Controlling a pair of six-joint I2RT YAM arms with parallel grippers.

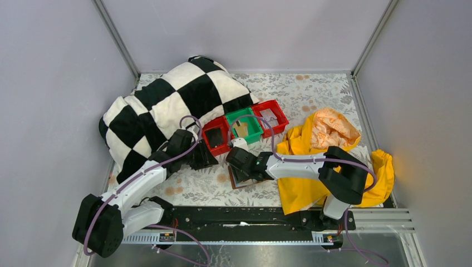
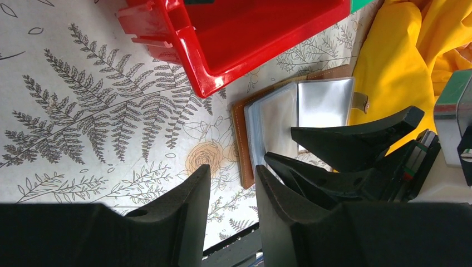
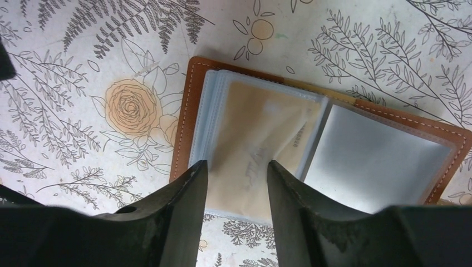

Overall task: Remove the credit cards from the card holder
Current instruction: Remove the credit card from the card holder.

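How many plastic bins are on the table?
3, in a diagonal row: left red bin beside the checkered blanket, green bin in the middle, right red bin nearest the yellow cloth. More could be hidden under either fabric.

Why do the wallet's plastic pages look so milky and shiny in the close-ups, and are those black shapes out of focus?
Right wrist view: the card holder's clear sleeves catch the light, so the right page glares pale and the tan card looks hazy; the near black fingers are slightly soft-edged. Left wrist view: same sheen on the sleeves. Top view: even light, soft shadows.
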